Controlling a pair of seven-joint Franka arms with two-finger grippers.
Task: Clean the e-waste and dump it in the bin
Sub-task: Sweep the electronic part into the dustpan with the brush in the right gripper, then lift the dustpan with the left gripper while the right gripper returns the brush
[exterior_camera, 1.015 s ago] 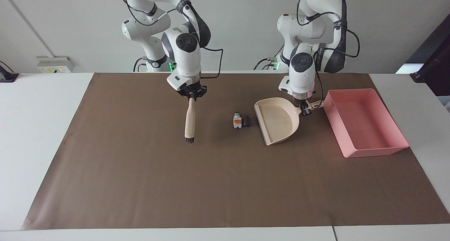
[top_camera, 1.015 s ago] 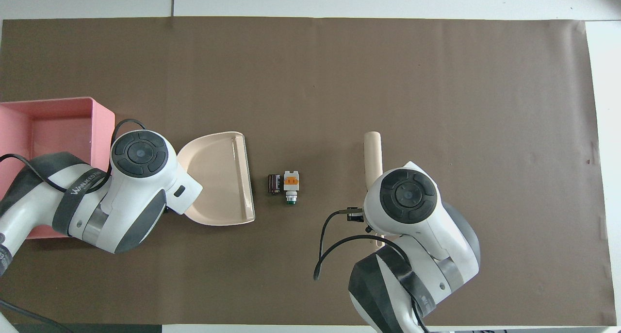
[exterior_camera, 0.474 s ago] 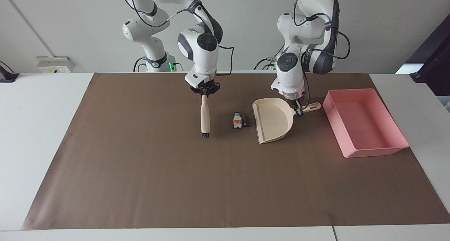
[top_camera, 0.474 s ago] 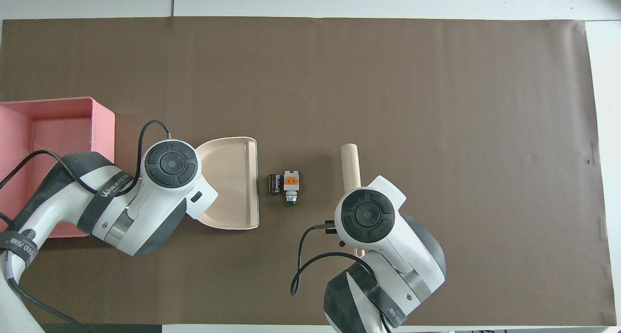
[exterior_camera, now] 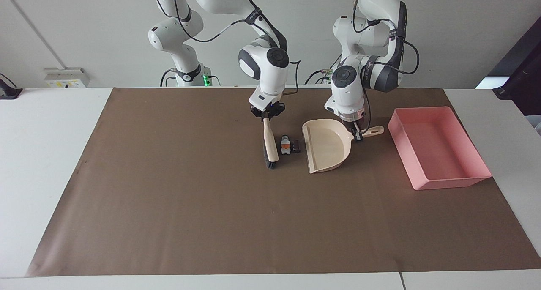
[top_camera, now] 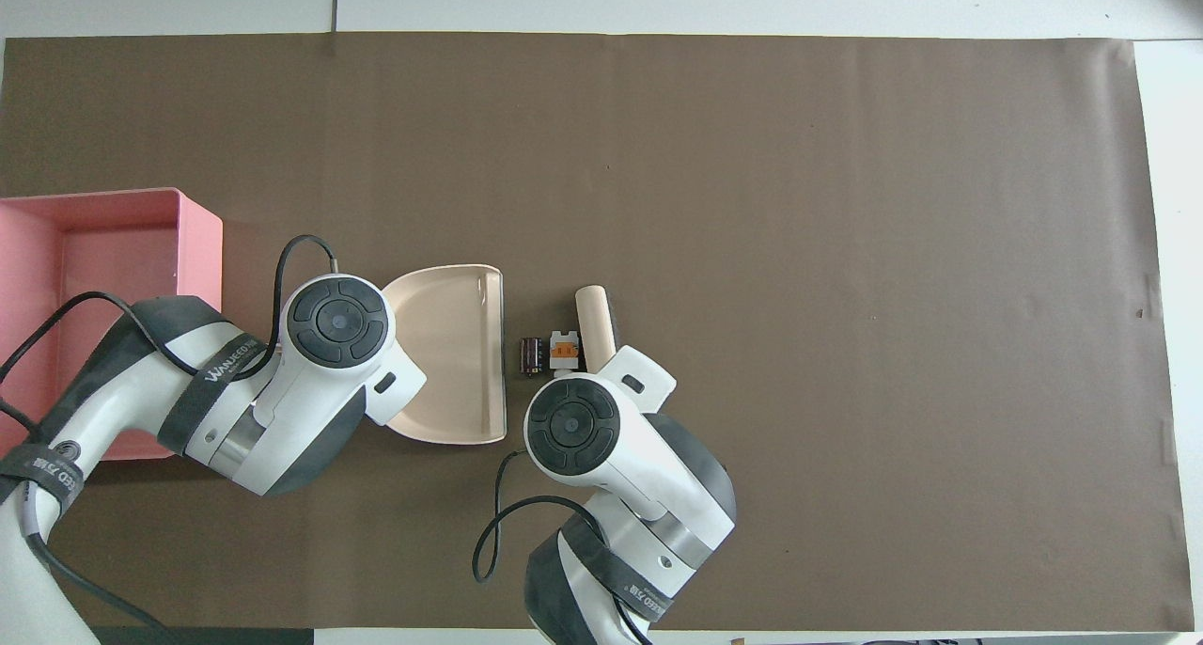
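Observation:
The e-waste lies on the brown mat: a white block with an orange mark [exterior_camera: 286, 146] [top_camera: 564, 349] and a smaller dark block [exterior_camera: 296, 146] [top_camera: 533, 354] touching it. My right gripper [exterior_camera: 266, 113] is shut on the handle of a wooden brush [exterior_camera: 270, 143] [top_camera: 594, 314], whose dark bristles rest on the mat right beside the white block. My left gripper [exterior_camera: 357, 134] is shut on the handle of the beige dustpan [exterior_camera: 327, 145] [top_camera: 451, 353], whose open edge sits just beside the dark block. The pink bin [exterior_camera: 448, 183] [top_camera: 199, 250] stands empty at the left arm's end.
The brown mat [exterior_camera: 211, 205] covers most of the white table. In the overhead view both arm wrists cover their own grippers. Bare mat lies farther from the robots than the dustpan and brush.
My right arm has carried the brush toward the left arm's end, up against the white block. My left arm has slid the dustpan a little closer to the dark block. The e-waste has not moved.

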